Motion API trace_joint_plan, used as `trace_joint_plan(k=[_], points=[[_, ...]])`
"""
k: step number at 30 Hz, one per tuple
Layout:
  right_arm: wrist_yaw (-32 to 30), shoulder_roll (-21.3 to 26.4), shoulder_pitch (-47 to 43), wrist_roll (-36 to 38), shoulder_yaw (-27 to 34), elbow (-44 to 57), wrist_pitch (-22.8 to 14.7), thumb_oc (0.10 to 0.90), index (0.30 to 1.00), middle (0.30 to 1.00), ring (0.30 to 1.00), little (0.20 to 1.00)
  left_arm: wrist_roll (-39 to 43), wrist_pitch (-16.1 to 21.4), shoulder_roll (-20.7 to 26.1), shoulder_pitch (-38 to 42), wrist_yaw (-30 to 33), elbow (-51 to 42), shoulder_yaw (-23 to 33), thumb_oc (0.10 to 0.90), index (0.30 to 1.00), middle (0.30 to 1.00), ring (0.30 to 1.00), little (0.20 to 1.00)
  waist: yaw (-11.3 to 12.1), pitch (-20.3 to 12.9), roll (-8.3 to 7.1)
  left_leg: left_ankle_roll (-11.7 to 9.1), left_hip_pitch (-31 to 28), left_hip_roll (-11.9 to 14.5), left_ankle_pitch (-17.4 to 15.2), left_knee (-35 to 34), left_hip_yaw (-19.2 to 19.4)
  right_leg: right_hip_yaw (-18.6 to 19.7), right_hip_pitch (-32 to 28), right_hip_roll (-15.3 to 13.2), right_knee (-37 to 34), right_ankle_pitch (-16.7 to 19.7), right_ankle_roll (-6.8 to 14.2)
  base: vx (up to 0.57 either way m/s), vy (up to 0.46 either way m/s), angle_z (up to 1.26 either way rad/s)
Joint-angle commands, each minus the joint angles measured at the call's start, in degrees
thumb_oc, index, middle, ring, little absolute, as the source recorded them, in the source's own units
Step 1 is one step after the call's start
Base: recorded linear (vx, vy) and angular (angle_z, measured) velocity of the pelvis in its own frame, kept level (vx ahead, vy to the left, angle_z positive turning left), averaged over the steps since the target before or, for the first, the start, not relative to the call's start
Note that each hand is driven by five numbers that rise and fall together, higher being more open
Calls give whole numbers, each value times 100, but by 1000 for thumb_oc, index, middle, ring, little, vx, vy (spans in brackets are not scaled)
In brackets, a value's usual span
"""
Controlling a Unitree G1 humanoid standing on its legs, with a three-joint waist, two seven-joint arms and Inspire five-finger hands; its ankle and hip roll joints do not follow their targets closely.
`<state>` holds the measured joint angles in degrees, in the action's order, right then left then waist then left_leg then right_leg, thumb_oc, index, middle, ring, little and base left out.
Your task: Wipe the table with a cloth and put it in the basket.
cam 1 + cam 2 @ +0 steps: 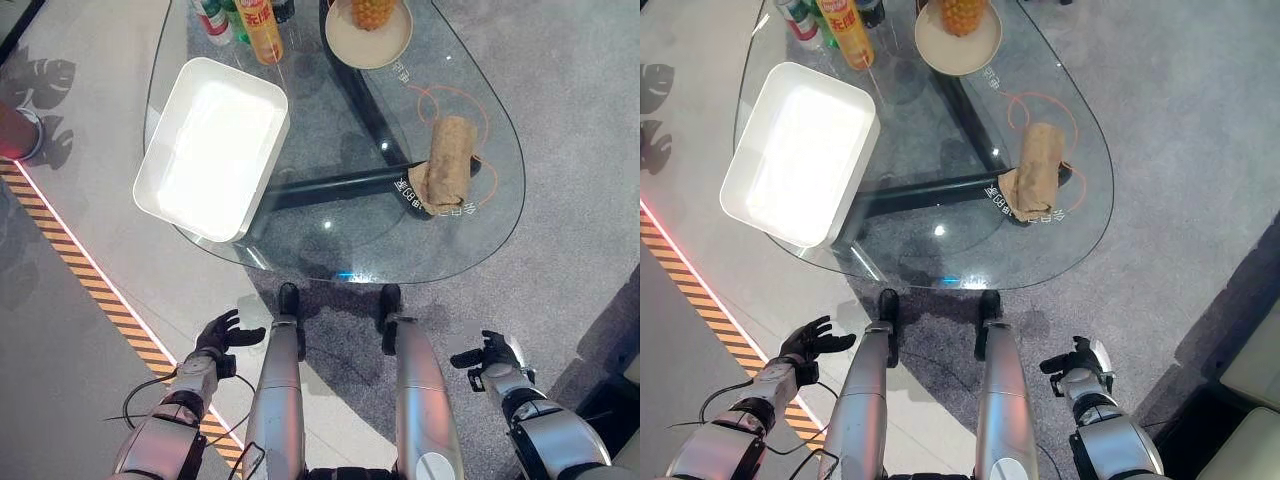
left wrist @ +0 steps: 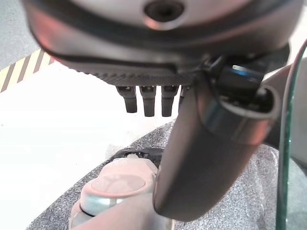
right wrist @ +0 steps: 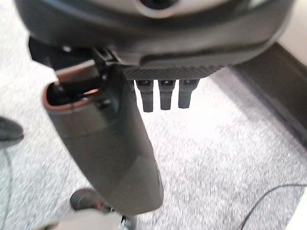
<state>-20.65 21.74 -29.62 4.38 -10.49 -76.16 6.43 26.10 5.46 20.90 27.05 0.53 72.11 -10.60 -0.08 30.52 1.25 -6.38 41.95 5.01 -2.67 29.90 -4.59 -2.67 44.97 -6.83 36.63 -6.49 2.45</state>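
Note:
A tan cloth (image 1: pixel 447 163) lies rolled up on the right side of the glass table (image 1: pixel 330 245). A white rectangular basket (image 1: pixel 213 147) stands on the table's left side. My left hand (image 1: pixel 222 333) hangs low at the lower left, off the table, fingers spread and relaxed, holding nothing. My right hand (image 1: pixel 489 357) hangs at the lower right, also below the table's near edge, fingers relaxed and empty. In the wrist views the left hand's fingers (image 2: pixel 147 100) and the right hand's fingers (image 3: pixel 160 95) point mostly down toward the floor.
A round plate with a pineapple (image 1: pixel 370 30) sits at the table's far side. Bottles and a can (image 1: pixel 250 20) stand at the far left. A striped orange floor line (image 1: pixel 90 275) runs along the left. Grey carpet (image 1: pixel 580 200) lies to the right.

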Motion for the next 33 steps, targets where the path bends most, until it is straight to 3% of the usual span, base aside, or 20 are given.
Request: trace_joint_plan(k=[1, 6, 11, 17, 25, 33], points=[[-795, 499, 409, -67, 295, -74, 118, 800, 900, 900, 900, 900, 106, 130, 232, -398, -2, 59, -21, 800, 900, 900, 900, 900, 43, -73, -41, 544, 179, -379, -324, 850, 233, -55, -376, 82, -35, 75, -300, 20, -6, 3], [-1578, 712, 384, 358, 636, 100, -345, 800, 900, 900, 900, 900, 116, 192, 215, -497, -19, 96, -48, 800, 900, 900, 900, 900, 29, -73, -53, 558, 109, -361, -344, 817, 236, -48, -448, 89, -60, 65, -294, 27, -4, 1], [-1861, 929, 382, 818, 1036, 277, -1066, 800, 900, 900, 900, 900, 123, 207, 246, -569, -24, 62, -73, 800, 900, 900, 900, 900, 28, -73, -60, 582, 76, -356, -373, 813, 239, -58, -488, 88, -47, 47, -290, 12, -5, 1], [-2277, 1056, 251, 853, 1272, 964, -1738, 800, 900, 900, 900, 900, 154, 182, 236, -647, 36, -28, -130, 800, 900, 900, 900, 900, 3, -73, -71, 610, 69, -362, -403, 827, 240, -41, -461, 115, -10, 50, -281, 5, 0, 0], [-2771, 1197, -35, 928, 1286, 2229, -2131, 800, 900, 900, 900, 900, 279, 89, 218, -745, 120, -212, -206, 800, 900, 900, 900, 900, -29, -73, -69, 618, 22, -362, -370, 748, 248, -43, -493, 135, -44, 46, -296, 0, 0, 0], [-2857, 1208, -326, 1065, 1188, 3016, -2329, 800, 900, 900, 900, 900, 327, 8, 213, -748, 139, -304, -235, 800, 900, 900, 900, 900, -47, -73, -42, 616, 53, -363, -373, 738, 269, -38, -435, 152, -6, 16, -309, 1, 4, 0]])
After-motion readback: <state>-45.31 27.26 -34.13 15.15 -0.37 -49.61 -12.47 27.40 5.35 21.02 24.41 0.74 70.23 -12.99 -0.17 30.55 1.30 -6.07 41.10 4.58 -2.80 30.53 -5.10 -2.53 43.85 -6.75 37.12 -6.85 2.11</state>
